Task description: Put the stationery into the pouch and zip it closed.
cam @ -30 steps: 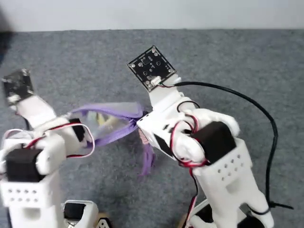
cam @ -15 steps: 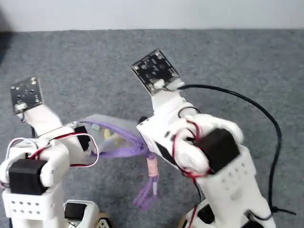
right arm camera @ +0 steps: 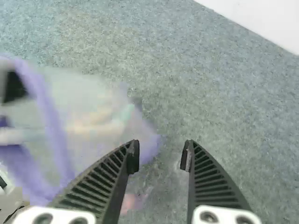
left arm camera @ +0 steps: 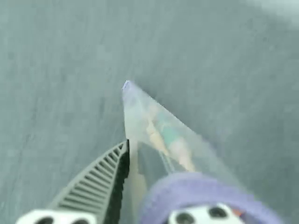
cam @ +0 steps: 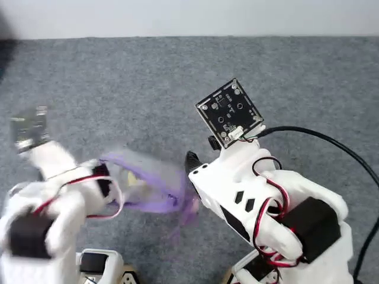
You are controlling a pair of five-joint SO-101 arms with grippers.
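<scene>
Overhead, pouch: the purple and clear pouch [cam: 145, 183] is at 7 o'clock from the middle of the grey counter [cam: 118, 77], between the two arms.
Overhead, left arm: the white left arm [cam: 47, 201] is at 9 o'clock from the pouch and meets the pouch's end. It looks smeary.
Overhead, right claw: the right claw [cam: 192, 164] is at 3 o'clock from the pouch, just beside it.
Overhead, right arm: the white right arm [cam: 266, 201] has a black camera board [cam: 230, 113] at 1 o'clock from its claw. A black cable [cam: 331, 142] runs off toward 3 o'clock.
Overhead, stationery: a bit of yellow stationery [cam: 133, 177] shows through the clear side.
Left wrist, left claw: the left claw [left arm camera: 133, 158] is pinching the pouch [left arm camera: 154, 130] near its purple edge. One ribbed finger presses on its side.
Left wrist, pouch: it sticks out from the claw, with its pointed corner far out over the counter.
Left wrist, stationery: yellow and green shapes [left arm camera: 163, 135] lie inside the pouch.
Right wrist, right claw: the right claw [right arm camera: 159, 156] is part open and holds nothing.
Right wrist, pouch: the pouch [right arm camera: 70, 116] is just beside one finger. I cannot tell if they touch.
Right wrist, zip: too smeary to tell if it is shut.
</scene>
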